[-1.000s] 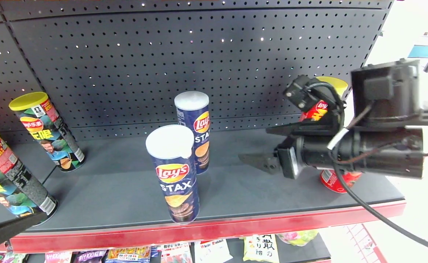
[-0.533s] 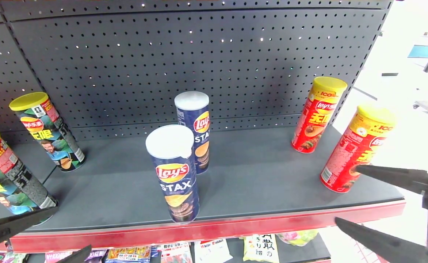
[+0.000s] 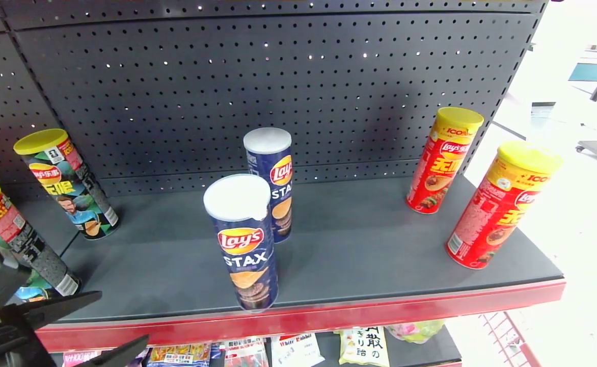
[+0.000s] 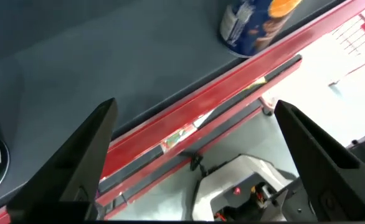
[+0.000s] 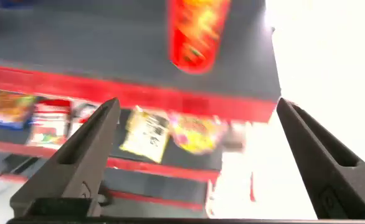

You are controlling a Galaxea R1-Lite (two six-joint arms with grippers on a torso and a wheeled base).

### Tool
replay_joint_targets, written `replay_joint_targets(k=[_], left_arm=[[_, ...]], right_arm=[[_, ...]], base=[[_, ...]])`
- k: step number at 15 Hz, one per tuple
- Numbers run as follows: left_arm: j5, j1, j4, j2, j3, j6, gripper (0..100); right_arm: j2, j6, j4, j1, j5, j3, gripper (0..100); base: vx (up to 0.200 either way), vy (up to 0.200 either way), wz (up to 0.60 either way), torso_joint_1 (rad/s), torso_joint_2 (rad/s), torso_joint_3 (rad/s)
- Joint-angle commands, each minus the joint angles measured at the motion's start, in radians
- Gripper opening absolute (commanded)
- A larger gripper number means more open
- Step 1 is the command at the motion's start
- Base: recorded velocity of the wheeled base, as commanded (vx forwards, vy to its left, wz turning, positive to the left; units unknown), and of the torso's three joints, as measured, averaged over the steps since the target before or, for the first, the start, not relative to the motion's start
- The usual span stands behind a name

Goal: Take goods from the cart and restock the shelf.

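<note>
Currently both grippers carry nothing. The left gripper [image 4: 195, 106] has its fingers spread wide and hangs low, just in front of the red lip [image 4: 189, 127] of the shelf [image 3: 339, 255]. The right gripper [image 5: 198, 102] is spread in the same way, a little below that lip. Straight ahead of it, the near red can [image 5: 197, 31] stands upright close to the shelf's front edge.

I judge that this is the pause between two placements. The next move is probably to reach in over the shelf with the empty left gripper, towards the space between the dark cans and the blue cans, so it needs to come clear of the lip.

Close beside the left gripper stands a dark can [image 3: 16, 239] with a yellow lid, which a careless swing could knock. Beyond it is a second dark can [image 3: 64, 183]. Between the two grippers and further in stand two blue cans [image 3: 245, 244], one behind the other. Behind the near red can is a far red can [image 3: 443, 158], near the pegboard [image 3: 278, 76]. Snack packets [image 3: 293, 349] lie on the level below.
</note>
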Motion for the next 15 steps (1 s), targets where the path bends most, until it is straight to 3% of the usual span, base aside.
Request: replay_joint_targets(k=[1, 5, 10, 15], left_arm=[[0.028, -0.001, -0.008, 0.131, -0.021, 0.009, 100], [0.057, -0.009, -0.037, 0.250, -0.069, 0.010, 100], [0.082, -0.083, -0.155, 0.385, -0.088, 0.012, 100], [0.139, -0.087, -0.193, 0.498, -0.118, 0.020, 100]], right_arm=[[-0.141, 0.003, 0.005, -0.057, -0.009, 0.072, 100], [-0.217, 0.003, 0.005, -0.057, -0.004, 0.131, 100], [-0.351, -0.016, 0.013, -0.055, -0.003, 0.207, 100], [-0.357, -0.016, 0.013, -0.055, -0.004, 0.209, 100]], base=[[0.000, 0.000, 0.00, 0.000, 0.00, 0.000], [0.000, 0.000, 0.00, 0.000, 0.00, 0.000], [0.000, 0.000, 0.00, 0.000, 0.00, 0.000], [0.000, 0.000, 0.00, 0.000, 0.00, 0.000]])
